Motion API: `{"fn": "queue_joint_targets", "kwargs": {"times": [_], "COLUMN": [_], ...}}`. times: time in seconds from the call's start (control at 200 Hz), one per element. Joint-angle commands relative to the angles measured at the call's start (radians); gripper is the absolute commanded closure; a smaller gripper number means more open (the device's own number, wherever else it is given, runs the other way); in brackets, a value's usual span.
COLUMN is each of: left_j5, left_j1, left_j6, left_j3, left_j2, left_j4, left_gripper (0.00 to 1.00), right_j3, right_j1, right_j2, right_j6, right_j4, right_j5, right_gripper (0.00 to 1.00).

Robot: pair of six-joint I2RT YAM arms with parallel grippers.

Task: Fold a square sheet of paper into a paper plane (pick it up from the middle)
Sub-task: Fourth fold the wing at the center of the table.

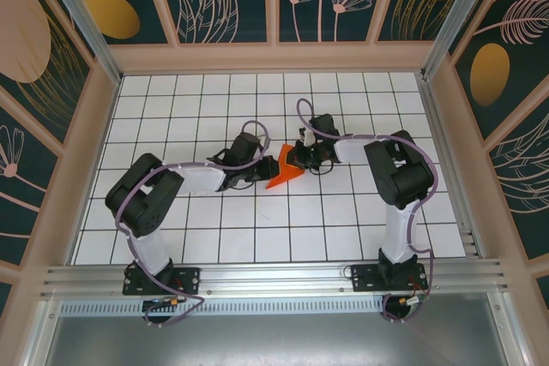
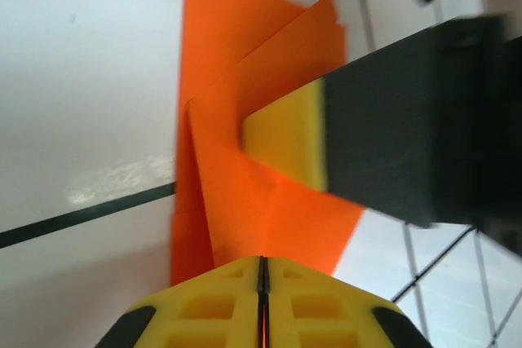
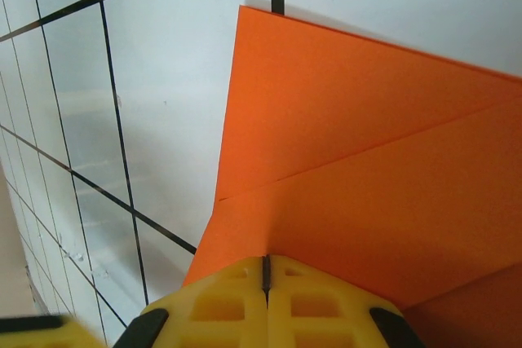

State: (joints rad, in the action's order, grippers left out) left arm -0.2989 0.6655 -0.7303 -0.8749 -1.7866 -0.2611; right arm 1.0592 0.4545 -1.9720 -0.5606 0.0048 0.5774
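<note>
From above: the square sheet of paper [image 1: 281, 169], already folded into a pointed orange wedge, lying near the middle of the white gridded surface [image 1: 257, 237]. Caught between the two arms, tip toward the near left. Left end effector [image 1: 262, 175] against the wedge's left edge, right end effector [image 1: 297, 160] at its far right corner. Too small here to tell how the jaws stand.

From the left wrist: left end effector [image 2: 263, 270] opening slightly, yellow pads close together with only a thin seam and a sliver of orange showing in it. At the near edge of the square sheet of paper [image 2: 245, 193]. Several overlapping layers and diagonal creases fanning away across the pale surface [image 2: 90, 79]. On top of the folds, a black finger of the other arm with its yellow pad [image 2: 285, 140] touching the paper, somewhat blurred.

From the right wrist: right end effector [image 3: 265, 270] closed, pads meeting at a narrow seam and gripping the paper's [image 3: 367, 160] near edge. Flat orange layers with one long diagonal crease, lying on the surface [image 3: 179, 79], one sharp corner at a dark grid line.
</note>
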Motion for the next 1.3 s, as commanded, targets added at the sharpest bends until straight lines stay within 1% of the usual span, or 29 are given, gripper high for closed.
{"fn": "queue_joint_targets", "kwargs": {"times": [0.0,0.26,0.525,0.876,1.296], "left_j5": [-0.022,-0.118,-0.149,-0.128,-0.071], "left_j1": [-0.006,-0.004,-0.003,-0.003,-0.004], "left_j6": [-0.007,-0.058,-0.065,-0.017,-0.011], "left_j3": [-0.021,-0.016,-0.022,0.029,0.095], "left_j2": [0.054,-0.022,-0.088,-0.096,-0.080], "left_j4": [-0.023,-0.089,-0.061,0.002,0.036], "left_gripper": [0.86,0.86,0.88,0.92,0.94], "right_j3": [-0.042,-0.042,-0.044,-0.042,-0.044], "right_j1": [-0.017,-0.018,-0.019,-0.020,-0.027], "right_j2": [-0.044,-0.061,-0.070,-0.083,-0.086], "right_j6": [-0.012,-0.022,-0.025,-0.021,-0.018], "right_j4": [-0.058,-0.056,-0.059,-0.071,-0.083], "right_j5": [-0.083,-0.080,-0.076,-0.079,-0.083], "right_gripper": [0.93,0.94,0.94,0.94,0.94]}}
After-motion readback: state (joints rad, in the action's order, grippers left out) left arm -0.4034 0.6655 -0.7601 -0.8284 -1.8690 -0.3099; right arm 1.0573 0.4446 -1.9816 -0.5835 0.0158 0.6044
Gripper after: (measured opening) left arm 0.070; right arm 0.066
